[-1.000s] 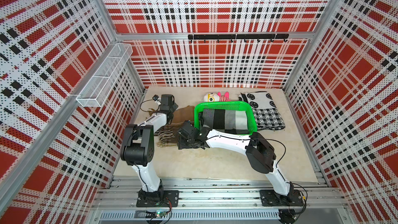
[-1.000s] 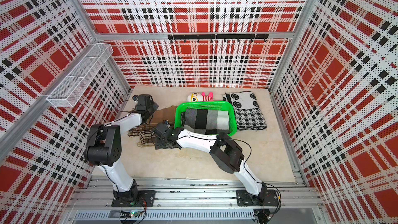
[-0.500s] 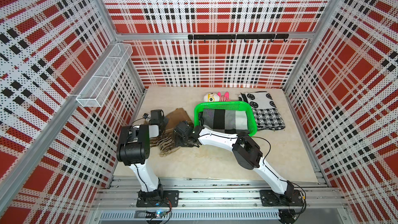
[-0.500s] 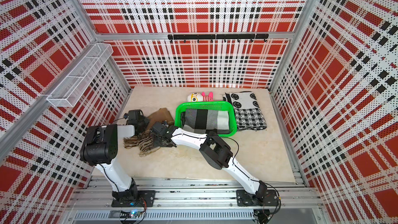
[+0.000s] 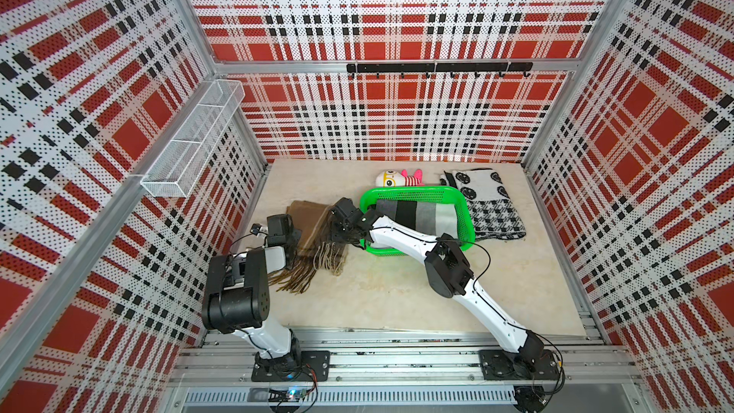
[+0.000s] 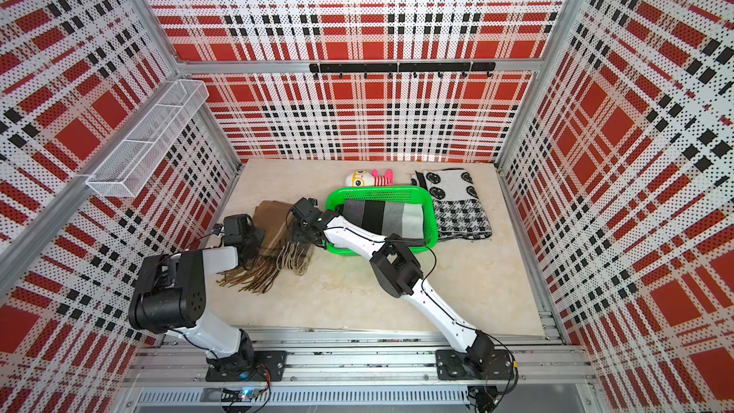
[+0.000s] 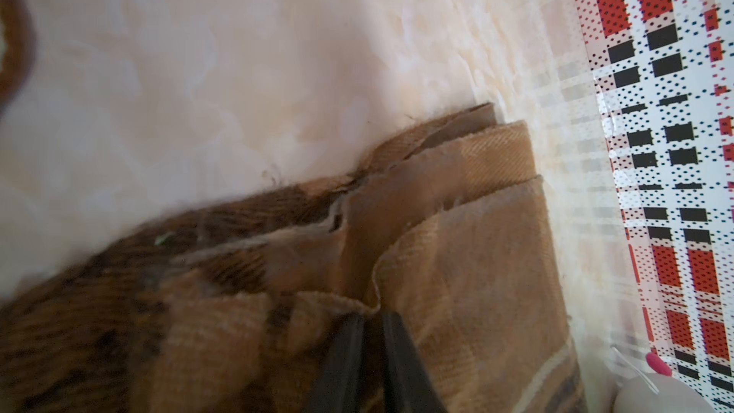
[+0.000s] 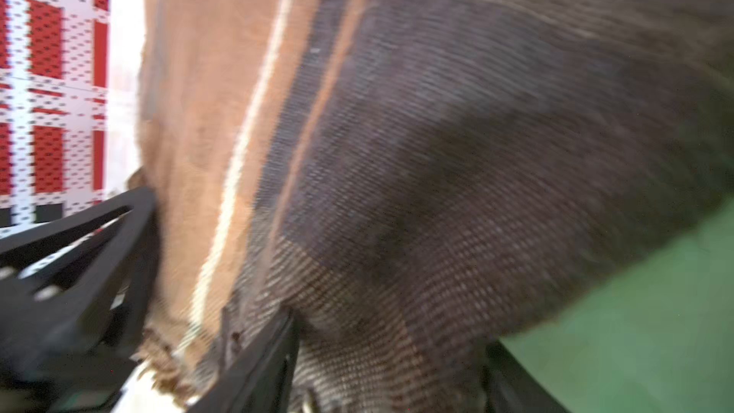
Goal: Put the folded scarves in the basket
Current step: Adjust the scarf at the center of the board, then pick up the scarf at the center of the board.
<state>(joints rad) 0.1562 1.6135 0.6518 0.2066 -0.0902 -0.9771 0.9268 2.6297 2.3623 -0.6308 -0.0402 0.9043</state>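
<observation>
A brown folded scarf [image 5: 313, 216] [image 6: 274, 216] with a fringed end lies on the table just left of the green basket [image 5: 409, 192] [image 6: 377, 192]. My left gripper [image 5: 294, 238] [image 7: 371, 317] is shut on a fold at the scarf's [image 7: 456, 252] left edge. At the right edge, beside the basket wall [image 8: 635, 331], my right gripper [image 5: 342, 232] [image 8: 389, 335] is open around the scarf [image 8: 437, 113], not yet gripping it. A grey, black and white striped cloth [image 5: 417, 216] lies inside the basket.
A black-and-white patterned scarf [image 5: 488, 208] lies right of the basket. A small plush toy [image 5: 397, 178] sits behind the basket. A white wire rack [image 5: 194, 145] hangs on the left wall and a black hook rail [image 5: 437, 67] on the back wall.
My left gripper came forward along the scarf's left edge and closed on it. The right gripper shifted back toward the basket corner. The scarf slid a little to the front left.
</observation>
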